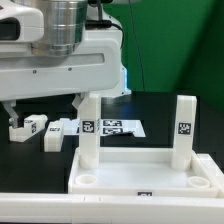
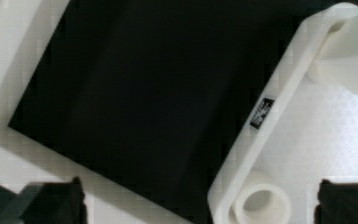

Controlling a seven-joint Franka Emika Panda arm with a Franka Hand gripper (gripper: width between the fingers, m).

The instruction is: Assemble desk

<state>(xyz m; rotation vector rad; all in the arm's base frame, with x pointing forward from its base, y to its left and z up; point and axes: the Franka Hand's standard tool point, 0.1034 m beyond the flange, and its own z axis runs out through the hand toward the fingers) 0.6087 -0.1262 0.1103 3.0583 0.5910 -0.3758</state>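
The desk top (image 1: 145,168) lies upside down as a white rimmed tray near the front. Two legs stand upright in its far corners, one at the exterior view's left (image 1: 88,125), one at the right (image 1: 185,125). Its two near corners show empty round sockets (image 1: 85,181). Two loose legs (image 1: 30,125) (image 1: 58,133) lie on the black table to the left. My gripper (image 1: 44,108) hangs open in front of those loose legs, holding nothing. In the wrist view the tagged desk rim (image 2: 265,110) and a socket (image 2: 256,195) show between my dark fingertips (image 2: 51,202), with the gripper (image 2: 197,205) open.
The marker board (image 1: 118,127) lies flat behind the desk top. A white ledge (image 1: 40,208) runs along the front edge of the table. A white band (image 2: 34,110) crosses the wrist view beside the black table; what it belongs to cannot be told.
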